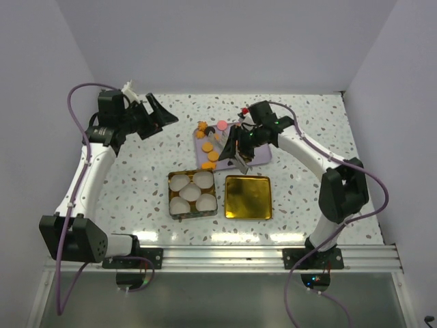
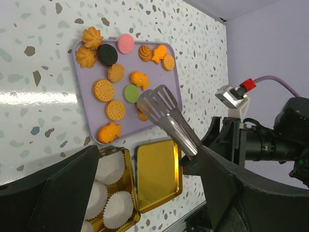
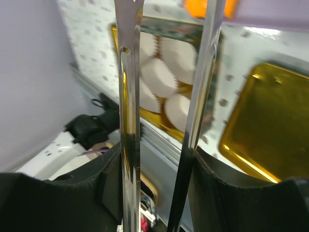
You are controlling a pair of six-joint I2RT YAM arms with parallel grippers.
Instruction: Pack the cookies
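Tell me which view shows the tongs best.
Left wrist: the tongs show almost whole, slotted heads over the tray. Top external shows them small, in the right gripper. Right wrist shows only their two arms, close and blurred.

A speckled table with a tray, a tin, a lid and tongs

The table (image 1: 307, 137) is white with little grey and brown spots, and plain pale walls (image 1: 218, 41) stand around it. A flat purple tray (image 2: 83, 104) lies near the middle of the table. Shiny metal tongs (image 2: 166, 113) hang tilted, with their flat ends over the tray. In front of the tray sits a square gold tin (image 1: 192, 215). Five white paper cups (image 1: 190, 193) with crinkly edges fill the tin, packed close together. A square gold lid (image 1: 247, 198) lies flat just beside the tin, on its right. A long silver rail (image 1: 225, 256) runs along the near edge of the table.
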